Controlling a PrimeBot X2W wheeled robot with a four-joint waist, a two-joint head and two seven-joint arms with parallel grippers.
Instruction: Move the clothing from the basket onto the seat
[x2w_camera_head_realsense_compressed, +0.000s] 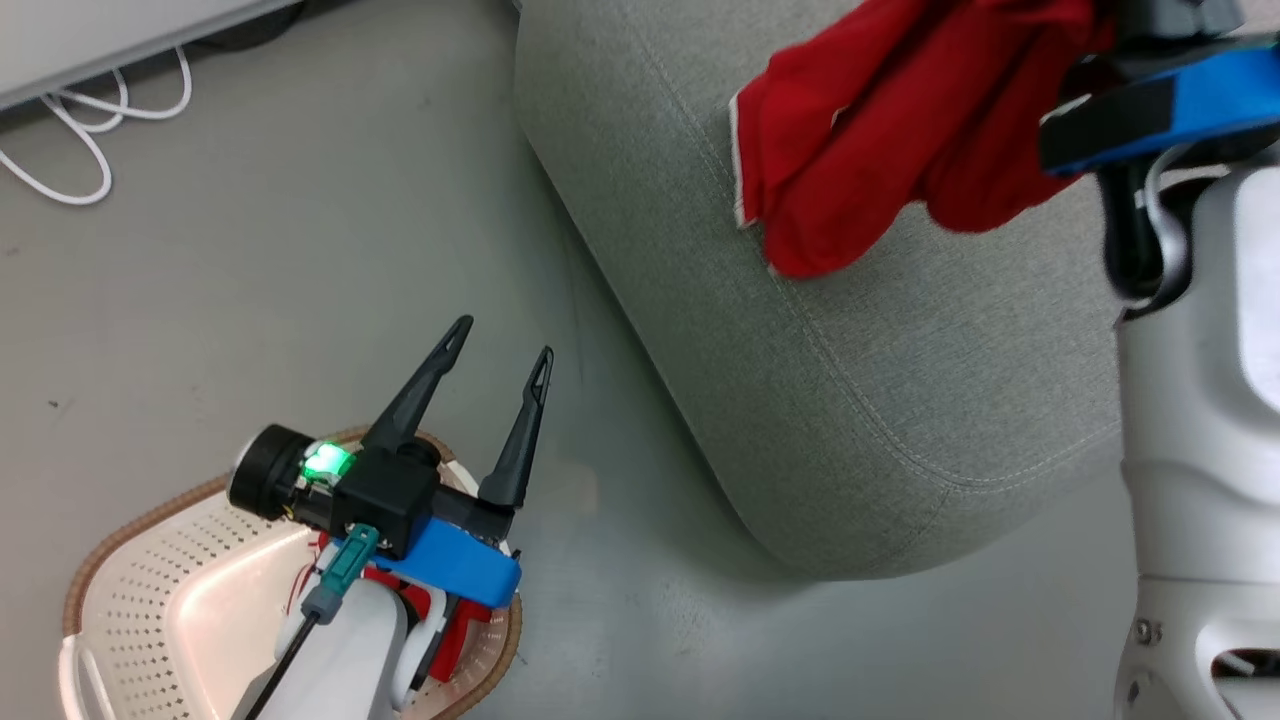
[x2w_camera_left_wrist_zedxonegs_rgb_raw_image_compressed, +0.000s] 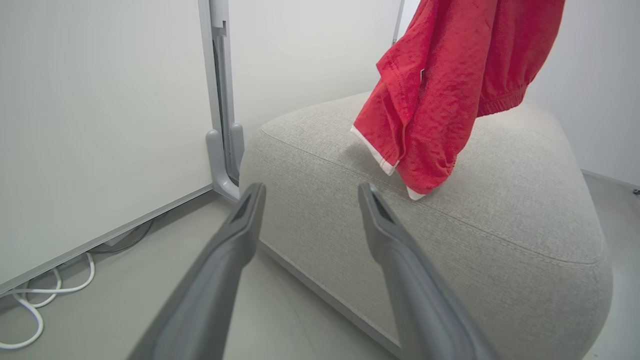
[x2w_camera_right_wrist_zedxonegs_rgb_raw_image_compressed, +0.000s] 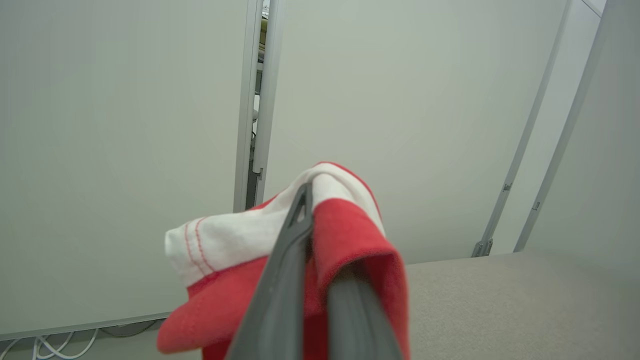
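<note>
right tool (x2w_camera_right_wrist_zedxonegs_rgb_raw_image_compressed: 318, 235) clamps red clothing (x2w_camera_head_realsense_compressed: 870, 130) hanging lengthwise down toward seat (x2w_camera_head_realsense_compressed: 900, 380); left tool (x2w_camera_head_realsense_compressed: 505, 337) wide.

No txt, labels, brands or nos. legible from my cams. On the clothing (x2w_camera_head_realsense_compressed: 880, 130) I hold, seat (x2w_camera_head_realsense_compressed: 850, 400), basket (x2w_camera_head_realsense_compressed: 130, 600): nothing readable.

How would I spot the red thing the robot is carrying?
Find the big grey seat. Over it hangs a red garment, pinched in the right tool. Unlike the red clothes down in the basket, it dangles in the air and shows a thin white hem.
</note>
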